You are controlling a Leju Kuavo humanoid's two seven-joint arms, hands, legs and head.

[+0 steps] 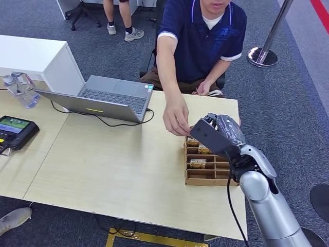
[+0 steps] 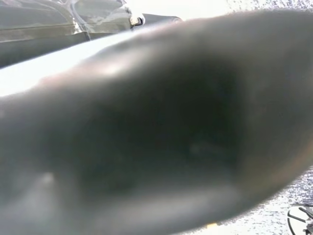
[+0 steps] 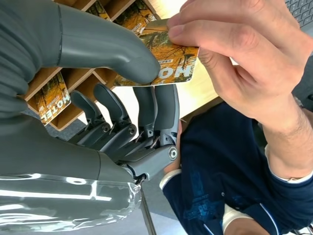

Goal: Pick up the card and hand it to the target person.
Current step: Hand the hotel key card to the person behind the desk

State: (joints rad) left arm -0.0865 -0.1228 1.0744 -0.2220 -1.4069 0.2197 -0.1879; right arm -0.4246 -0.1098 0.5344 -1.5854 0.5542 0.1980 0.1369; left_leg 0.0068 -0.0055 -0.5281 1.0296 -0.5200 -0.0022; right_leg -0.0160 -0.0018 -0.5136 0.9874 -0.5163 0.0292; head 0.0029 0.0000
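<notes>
Right wrist view: right robot hand (image 3: 122, 103) pinches the card (image 3: 173, 58) between thumb and fingers, offering its far edge, which the person's hand (image 3: 243, 58) already grips; handover seems nearly done.

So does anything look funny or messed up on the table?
Nothing is spilled or broken. The one odd thing is the left wrist view: a dark blur covers it, so nothing there can be made out. The right hand and the person's hand both hold the card over the wooden tray, which looks orderly.
</notes>
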